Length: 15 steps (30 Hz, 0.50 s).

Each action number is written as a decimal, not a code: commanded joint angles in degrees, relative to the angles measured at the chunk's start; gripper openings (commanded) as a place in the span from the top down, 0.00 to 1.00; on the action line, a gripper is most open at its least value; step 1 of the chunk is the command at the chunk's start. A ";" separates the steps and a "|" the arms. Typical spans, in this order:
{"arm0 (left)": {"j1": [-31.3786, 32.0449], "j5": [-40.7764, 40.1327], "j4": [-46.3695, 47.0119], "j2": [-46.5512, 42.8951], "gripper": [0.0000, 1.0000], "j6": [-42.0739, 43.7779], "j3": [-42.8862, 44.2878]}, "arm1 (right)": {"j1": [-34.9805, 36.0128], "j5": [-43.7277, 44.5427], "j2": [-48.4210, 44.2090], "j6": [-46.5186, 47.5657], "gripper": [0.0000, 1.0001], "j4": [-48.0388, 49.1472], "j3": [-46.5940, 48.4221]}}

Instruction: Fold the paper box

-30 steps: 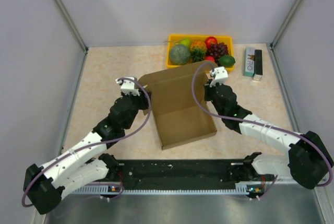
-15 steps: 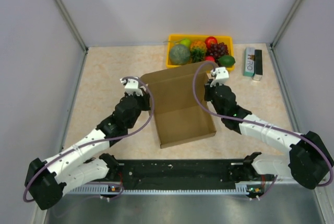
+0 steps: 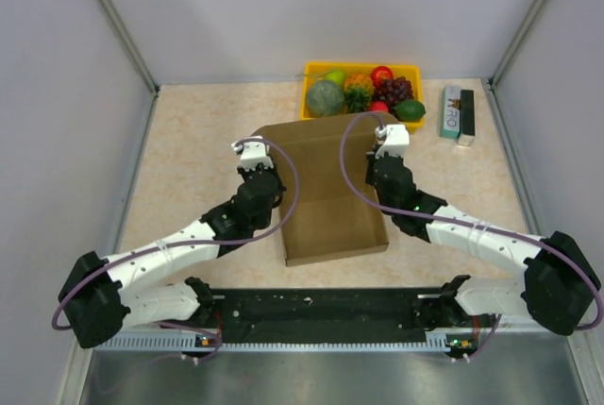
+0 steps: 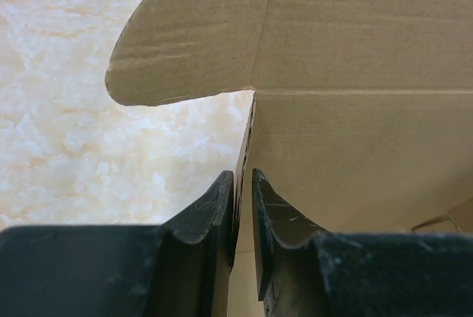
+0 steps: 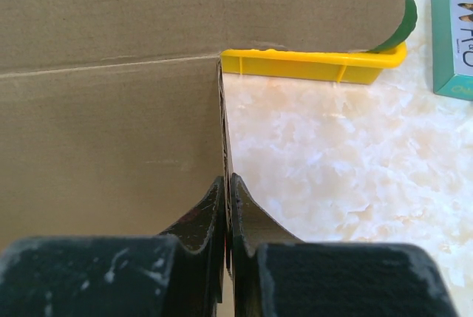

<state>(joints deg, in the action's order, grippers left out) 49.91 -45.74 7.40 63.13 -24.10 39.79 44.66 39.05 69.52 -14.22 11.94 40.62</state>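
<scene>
Matte brown corrugated paper box (image 3: 326,193), open-topped with a rounded back flap raised, sits mid-table. The right gripper (image 5: 226,184) pinches a thin side wall; the left gripper's fingers are around the other, still slightly open. The flap hides part of a yellow tray (image 5: 310,64)

**Table state: four items on it**

Beige marbled table (image 3: 198,131) carried four things. Paper box (image 3: 330,214) sat mid-table, open side up, base flat on the surface, side walls up and far flap raised. Yellow tray (image 3: 408,67) of fruit lay at the far edge, just behind that flap. Couldn't tell whether they touched. Small green-and-white carton (image 3: 457,110) lay flat right of the tray, apart from it, near the far right corner, with a black box beside it.
</scene>
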 commanded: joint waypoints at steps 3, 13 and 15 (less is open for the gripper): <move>0.54 -5.41 8.42 2.60 0.79 1.07 1.86 | 1.48 -0.03 2.81 -1.51 1.00 2.29 5.08; -1.66 -5.51 18.08 7.36 0.84 3.88 3.36 | 1.39 2.35 9.41 -1.51 1.00 7.12 9.13; -1.57 -4.02 19.23 7.09 0.85 3.80 2.14 | 1.48 2.35 9.32 -0.81 1.00 9.74 6.77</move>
<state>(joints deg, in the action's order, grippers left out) 48.05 -53.41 18.72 70.67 -20.36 40.71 44.88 42.57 78.94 -14.66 14.37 47.44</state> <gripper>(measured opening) 0.165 0.009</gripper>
